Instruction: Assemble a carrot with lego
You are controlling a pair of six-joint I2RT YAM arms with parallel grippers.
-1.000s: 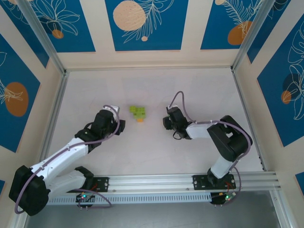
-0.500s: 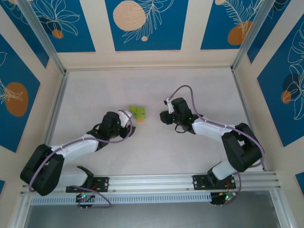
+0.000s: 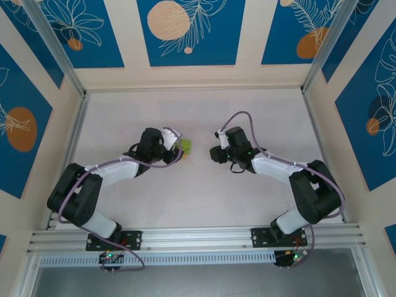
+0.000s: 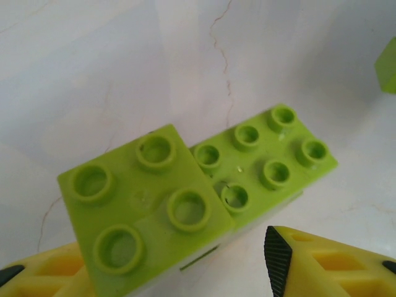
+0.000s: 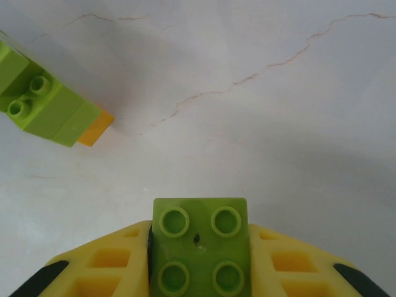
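**Brick carrot rests between two grippers at mid-table**

At left, the left gripper [image 3: 176, 150] reaches over the white table [image 3: 260, 111] and stands right against the left side of the carrot [image 3: 184, 146]. The carrot rests near the middle of the table, well away from every edge. Seen from the left wrist camera, the jaws are spread around a raised square brick [image 4: 145, 207] of lime green. One yellow finger [image 4: 328, 266] stands clear of that brick, with bare table showing in the gap, while the other is partly hidden under the brick's corner. A six-stud brick [image 4: 266, 161], also green, sits lower and touches the square one's side. At right, apart from the carrot, the right gripper [image 3: 213, 154] points toward it, its jaws pinching a loose square brick [image 5: 199, 247] with four studs. Its wrist camera shows the carrot's orange brick [image 5: 96, 131] at the end of the green cluster.
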